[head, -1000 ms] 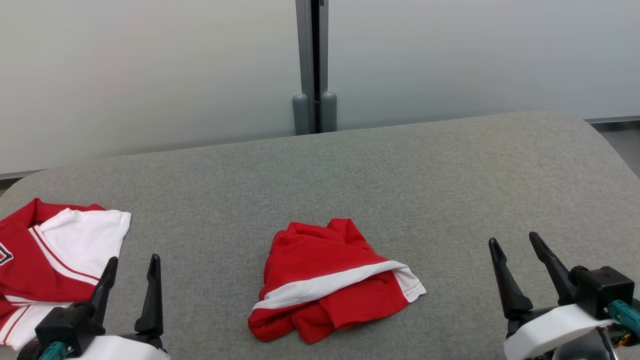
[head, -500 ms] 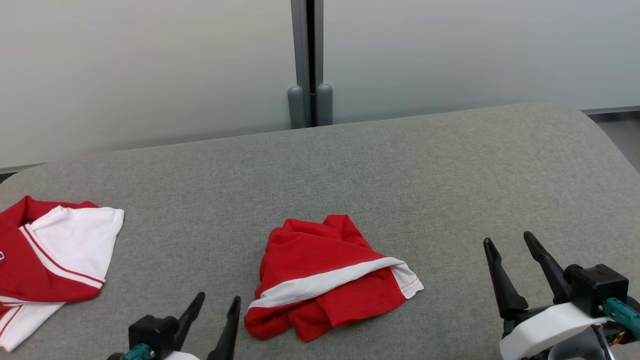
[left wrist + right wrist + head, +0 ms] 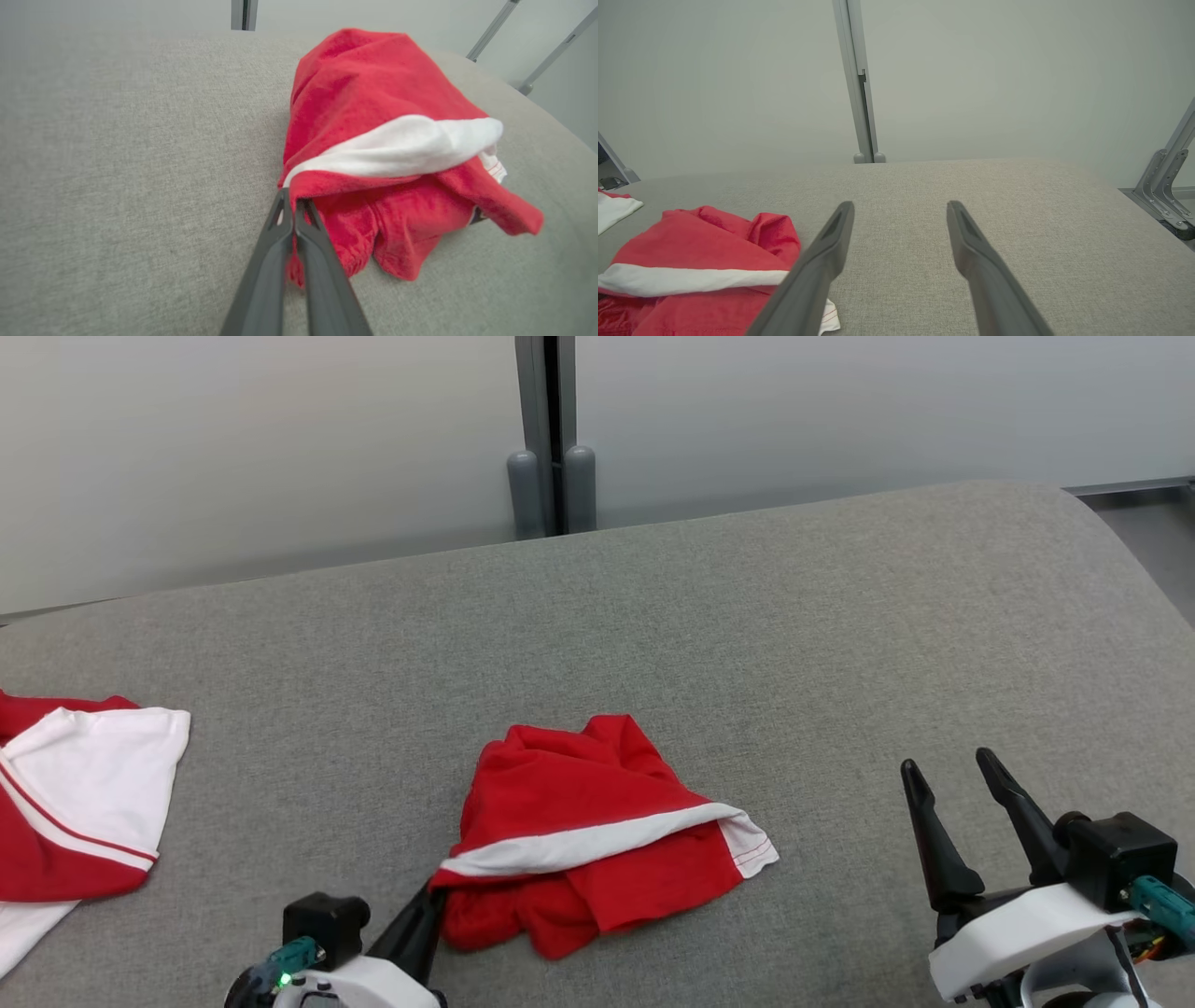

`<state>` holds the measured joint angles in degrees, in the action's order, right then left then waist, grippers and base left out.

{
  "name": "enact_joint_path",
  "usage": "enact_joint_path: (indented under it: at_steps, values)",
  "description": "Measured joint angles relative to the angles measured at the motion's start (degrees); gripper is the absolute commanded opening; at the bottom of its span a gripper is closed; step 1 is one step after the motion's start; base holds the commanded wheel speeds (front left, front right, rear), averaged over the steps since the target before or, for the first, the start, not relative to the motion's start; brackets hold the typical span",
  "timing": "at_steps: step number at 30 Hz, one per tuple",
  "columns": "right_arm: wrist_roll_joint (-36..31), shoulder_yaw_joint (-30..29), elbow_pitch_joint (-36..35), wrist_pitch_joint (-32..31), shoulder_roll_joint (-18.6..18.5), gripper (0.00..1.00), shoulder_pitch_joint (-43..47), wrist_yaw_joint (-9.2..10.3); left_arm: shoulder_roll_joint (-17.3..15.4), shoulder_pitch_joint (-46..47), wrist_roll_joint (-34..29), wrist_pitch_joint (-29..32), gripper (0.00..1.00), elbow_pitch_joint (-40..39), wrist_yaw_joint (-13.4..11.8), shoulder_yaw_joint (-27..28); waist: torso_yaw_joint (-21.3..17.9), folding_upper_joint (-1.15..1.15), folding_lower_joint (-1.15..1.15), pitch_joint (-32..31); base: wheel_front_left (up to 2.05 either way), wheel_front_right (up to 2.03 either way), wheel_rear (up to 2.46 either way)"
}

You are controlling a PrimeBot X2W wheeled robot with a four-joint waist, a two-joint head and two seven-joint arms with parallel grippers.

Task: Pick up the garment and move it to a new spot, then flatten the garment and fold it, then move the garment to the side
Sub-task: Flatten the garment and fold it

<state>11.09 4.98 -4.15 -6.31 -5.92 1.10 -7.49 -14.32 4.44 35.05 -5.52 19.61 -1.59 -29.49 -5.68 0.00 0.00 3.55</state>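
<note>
A crumpled red garment (image 3: pixel 588 835) with a white band across it lies on the grey padded table (image 3: pixel 747 635), a little left of centre in the lower half of the head view. One corner with red stitching on white sticks out at its right side.

The left gripper (image 3: pixel 431 896) comes in from the bottom edge of the head view, left of centre, with its tips at the lower left edge of the cloth. In the left wrist view its two dark fingers (image 3: pixel 261 280) are pressed together just under the left end of the white band, and a sliver of red cloth shows between them, so it is pinching the garment's edge. The rest of the cloth lies slack on the table, bunched up and to the right in that view.

The right gripper (image 3: pixel 948 765) sits at the lower right of the head view, well apart from the garment, fingers spread wide and nothing between them. In the right wrist view the garment lies at the lower left, partly behind the left finger (image 3: pixel 817 261).

A second red and white shirt (image 3: pixel 75 803) lies at the left edge of the head view. A grey post (image 3: pixel 546 429) stands between pale wall panels at the top.
</note>
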Motion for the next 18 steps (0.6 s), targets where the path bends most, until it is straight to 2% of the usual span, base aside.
enact_joint_path:
  at_steps: [4,9,15,18]
  values:
    - [0.1,-0.5,0.2,0.3,0.3,1.00,-0.3,0.00,-0.6,3.7,-2.0,-3.9,0.00,0.3,-1.0,1.2,-0.3,0.00,0.00,0.6,0.00,0.00,0.00]
    - [0.2,-1.0,0.9,0.8,0.7,1.00,-0.5,0.00,-2.2,9.0,-5.7,-6.7,0.00,-3.5,-3.4,2.8,-0.1,0.00,0.00,0.7,0.00,0.00,0.00]
    - [0.4,-0.6,1.3,0.8,1.2,1.00,-0.9,0.00,-5.9,11.1,-12.0,-6.5,0.00,-8.1,-6.9,1.7,-0.1,0.00,0.00,0.5,0.00,0.00,0.00]
    - [0.9,-0.5,1.4,0.9,1.3,1.00,-0.9,0.00,-6.0,8.0,-13.3,-4.2,0.00,-8.8,-7.6,-1.1,-0.3,0.00,0.00,0.6,0.00,0.00,0.00]
